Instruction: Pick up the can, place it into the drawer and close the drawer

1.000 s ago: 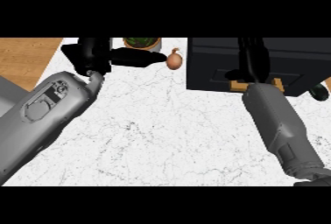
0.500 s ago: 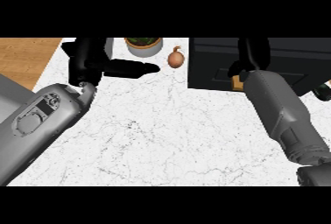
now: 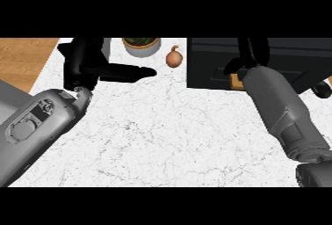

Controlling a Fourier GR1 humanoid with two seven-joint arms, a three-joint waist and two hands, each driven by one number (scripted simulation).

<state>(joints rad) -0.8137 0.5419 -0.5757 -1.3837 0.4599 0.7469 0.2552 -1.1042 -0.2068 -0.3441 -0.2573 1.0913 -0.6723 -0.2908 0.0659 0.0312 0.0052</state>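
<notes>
L hand (image 3: 88,63) open, holds nothing | R hand (image 3: 250,50) over drawer (image 3: 214,61), grip can't tell

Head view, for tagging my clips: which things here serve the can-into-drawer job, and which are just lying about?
Job in hand:
- black box-shaped drawer unit
- right hand, over that unit
- left hand
- the can: not clearly visible

Lying about:
- small grey pot with a green plant
- brown onion
- both on the white marble counter
</notes>
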